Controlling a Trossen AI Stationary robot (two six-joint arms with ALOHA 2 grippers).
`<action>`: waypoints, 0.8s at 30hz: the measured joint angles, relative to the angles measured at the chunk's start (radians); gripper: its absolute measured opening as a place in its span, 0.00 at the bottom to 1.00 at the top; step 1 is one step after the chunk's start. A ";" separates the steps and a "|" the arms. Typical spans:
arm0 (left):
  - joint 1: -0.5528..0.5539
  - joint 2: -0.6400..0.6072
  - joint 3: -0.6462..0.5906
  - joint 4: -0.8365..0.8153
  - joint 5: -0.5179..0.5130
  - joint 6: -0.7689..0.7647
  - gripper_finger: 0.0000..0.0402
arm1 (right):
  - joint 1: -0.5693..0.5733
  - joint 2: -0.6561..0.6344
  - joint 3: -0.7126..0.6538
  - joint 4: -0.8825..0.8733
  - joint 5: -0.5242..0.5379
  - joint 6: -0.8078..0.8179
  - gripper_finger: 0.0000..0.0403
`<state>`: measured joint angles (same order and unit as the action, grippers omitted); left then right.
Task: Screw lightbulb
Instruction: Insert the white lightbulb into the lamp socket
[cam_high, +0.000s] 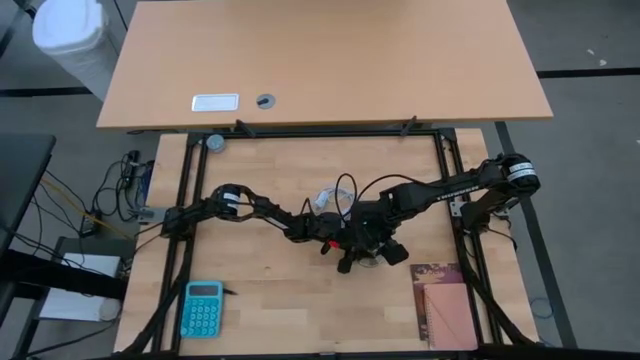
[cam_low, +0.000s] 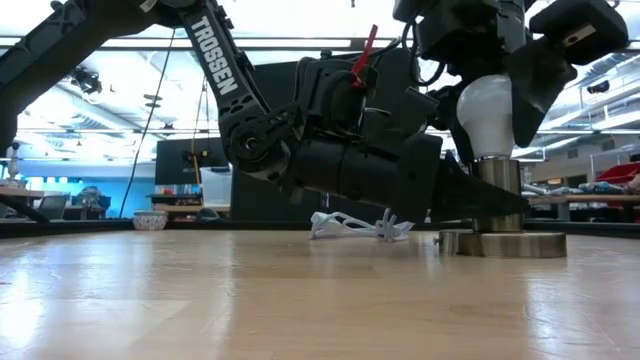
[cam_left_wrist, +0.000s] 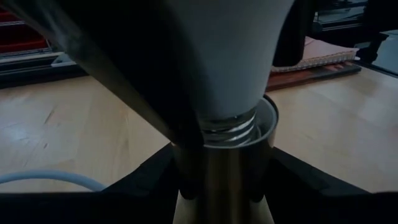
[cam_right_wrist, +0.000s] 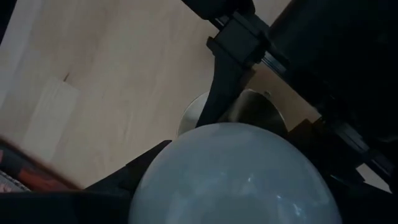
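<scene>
Nearest my low camera, bare wooden table (cam_low: 200, 300) fills the foreground. Moving left to right, I note the left arm reaching in low, its left gripper (cam_low: 480, 205) closed around the metal socket post (cam_low: 497, 190) and steadying it on its round base (cam_low: 502, 243). A coiled white cable (cam_low: 355, 226) lies on the table behind it. Further right, the right gripper (cam_low: 490, 110) comes down from above with its fingers clamped on the lightbulb (cam_low: 487, 115). The lightbulb stands upright on the socket post, and my left wrist camera shows thread (cam_left_wrist: 229, 129) exposed above the rim, so I judge it only partly screwed in. Risks from here: if the right gripper turns off-axis, the thread could cross and jam; too hard a squeeze could crack the globe; if the left grip slips, the post would spin with the lightbulb.
</scene>
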<state>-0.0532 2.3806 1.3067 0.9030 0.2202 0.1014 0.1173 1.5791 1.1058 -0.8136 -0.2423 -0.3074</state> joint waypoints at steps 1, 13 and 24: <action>0.000 0.000 0.000 0.000 0.000 0.000 0.49 | 0.000 0.000 0.000 0.001 0.001 0.000 0.62; 0.000 -0.001 0.000 -0.003 -0.034 -0.011 0.49 | -0.001 0.002 -0.002 0.007 0.036 0.131 0.62; -0.001 -0.001 0.000 -0.005 -0.077 -0.025 0.49 | 0.027 0.002 -0.005 0.005 0.120 0.292 0.62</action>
<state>-0.0544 2.3795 1.3071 0.8982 0.1433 0.0766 0.1445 1.5814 1.1006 -0.8086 -0.1219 -0.0157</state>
